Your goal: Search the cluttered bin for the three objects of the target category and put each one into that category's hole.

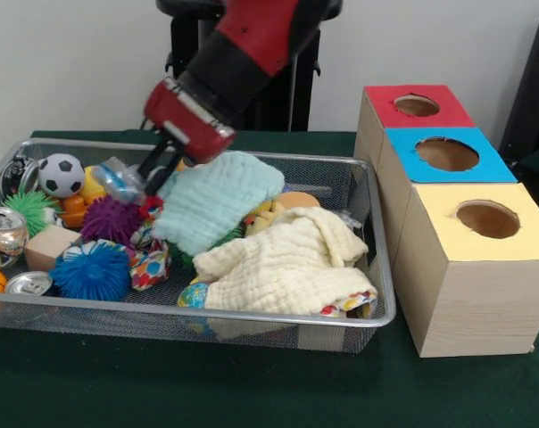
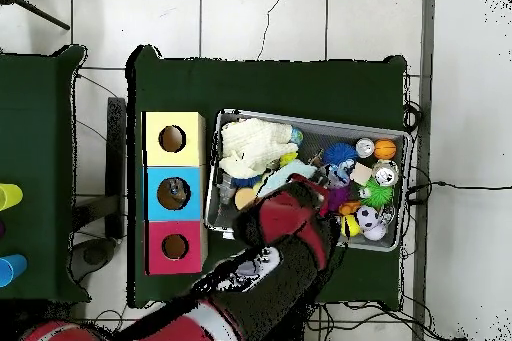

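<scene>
- Nearest the camera in the front view, the wire-mesh bin (image 1: 252, 314) shows its front rim; just behind that rim lie a blue spiky ball (image 1: 93, 272) and a silver can (image 1: 29, 283), with a cream cloth (image 1: 287, 263) heaped towards the bin's box-side end.
- Mid-bin, a pale green cloth (image 1: 218, 201) lies draped over the toys; a purple spiky ball (image 1: 111, 219) sits just beside it.
- Towards the bin's far rim, the gripper (image 1: 149, 183) holds up a crushed clear bottle (image 1: 118, 180) with a blue label; the dark fingers (image 1: 152, 160) are closed on it.
- The bottle is probably very light, springy and slick; thin walls would buckle and slide, so a grip across the crumpled middle looks safer than one at the ends.
- Beside the bin stand three boxes: yellow (image 1: 479, 267) nearest, blue (image 1: 448, 156), red (image 1: 414, 105) farthest; each has a round hole on top.
</scene>
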### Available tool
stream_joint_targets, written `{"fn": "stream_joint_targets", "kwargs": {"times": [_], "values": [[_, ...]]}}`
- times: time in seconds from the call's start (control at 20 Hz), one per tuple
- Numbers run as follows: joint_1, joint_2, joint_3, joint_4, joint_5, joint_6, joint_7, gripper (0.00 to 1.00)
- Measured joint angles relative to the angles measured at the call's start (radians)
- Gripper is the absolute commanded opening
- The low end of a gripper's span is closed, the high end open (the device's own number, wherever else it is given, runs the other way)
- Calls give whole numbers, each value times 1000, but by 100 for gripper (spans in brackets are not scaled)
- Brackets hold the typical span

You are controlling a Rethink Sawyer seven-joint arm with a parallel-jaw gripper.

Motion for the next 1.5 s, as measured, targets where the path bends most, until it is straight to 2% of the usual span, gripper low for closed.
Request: {"fn": "stream_joint_targets", "kwargs": {"times": [0.05, 0.15, 0.25, 0.4, 0.5, 0.6, 0.75, 0.85, 1.05, 1.25, 1.35, 1.5], "values": [[-27, -9, 5, 3, -8, 0, 0, 0], [-10, 4, -59, 4, -12, 0, 0, 0], [35, 24, -117, 4, -8, 0, 0, 0], [173, 66, -235, 3, 5, 5, 0, 0], [216, 54, -240, 3, 6, 21, 0, 0], [216, -2, -180, 4, 6, 63, 0, 0], [157, -57, -95, 4, 6, 98, 0, 0], [101, -85, -38, 4, 6, 110, 0, 0], [35, -107, 22, 6, 5, 110, 0, 0], [-73, -157, 161, 29, 5, 110, 0, 0], [-169, -187, 281, 55, 5, 115, 0, 0], [-275, -207, 406, 78, 2, 124, 0, 0]]}}
